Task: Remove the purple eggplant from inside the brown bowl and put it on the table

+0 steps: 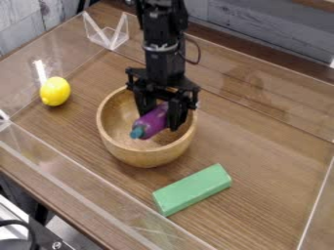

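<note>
Purple eggplant (152, 121) tilted, stem cap lower-left

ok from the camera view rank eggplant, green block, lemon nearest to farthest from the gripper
1. purple eggplant, held between the jaws of the gripper, over the brown bowl.
2. green block, toward the front edge.
3. yellow lemon, far left; only slightly farther than the block.

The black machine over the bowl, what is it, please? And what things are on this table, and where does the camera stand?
It is a robot arm, and at its end is a pincer pointing down. The single camera looks down at the table from the front, at an angle. The pincer is closed on a purple eggplant, just above the inside of the brown bowl. A yellow lemon lies left of the bowl, and a green block lies in front, nearer the camera.
</note>
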`<state>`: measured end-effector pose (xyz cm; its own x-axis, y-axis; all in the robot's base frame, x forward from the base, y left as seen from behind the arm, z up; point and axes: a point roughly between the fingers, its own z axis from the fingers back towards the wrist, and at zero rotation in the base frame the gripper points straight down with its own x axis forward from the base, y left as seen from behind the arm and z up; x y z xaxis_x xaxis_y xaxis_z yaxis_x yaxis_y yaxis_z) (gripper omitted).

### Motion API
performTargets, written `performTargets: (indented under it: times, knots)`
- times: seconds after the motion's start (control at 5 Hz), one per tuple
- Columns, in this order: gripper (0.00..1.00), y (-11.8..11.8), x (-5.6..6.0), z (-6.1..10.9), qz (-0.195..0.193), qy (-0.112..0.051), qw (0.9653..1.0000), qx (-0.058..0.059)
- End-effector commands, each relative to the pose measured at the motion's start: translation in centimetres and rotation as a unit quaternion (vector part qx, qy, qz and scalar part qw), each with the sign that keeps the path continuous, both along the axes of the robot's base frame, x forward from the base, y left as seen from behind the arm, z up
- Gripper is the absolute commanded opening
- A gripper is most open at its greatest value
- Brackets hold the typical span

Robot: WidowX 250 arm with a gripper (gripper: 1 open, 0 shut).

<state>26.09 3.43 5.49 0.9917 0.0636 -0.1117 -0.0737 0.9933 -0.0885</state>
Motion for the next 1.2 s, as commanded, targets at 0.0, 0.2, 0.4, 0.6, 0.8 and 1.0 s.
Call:
performTargets:
  times: [0.0,0.2,0.4,0.6,0.8,1.0]
  knots:
    - [0.0,0.2,1.4,3.3,0.011,-0.047,0.9988,-0.003]
    - [0.0,-0.4,2.5,4.8,0.014,-0.062,0.9979,-0.013]
    - [0.0,-1.5,3.5,5.2,0.009,-0.07,0.9973,-0.021]
    - [0.0,-2.5,4.3,5.1,0.002,-0.075,0.9968,-0.026]
    - [0.0,-3.3,5.1,4.6,-0.003,-0.078,0.9965,-0.028]
    - [0.0,-3.7,5.6,4.0,-0.005,-0.083,0.9962,-0.027]
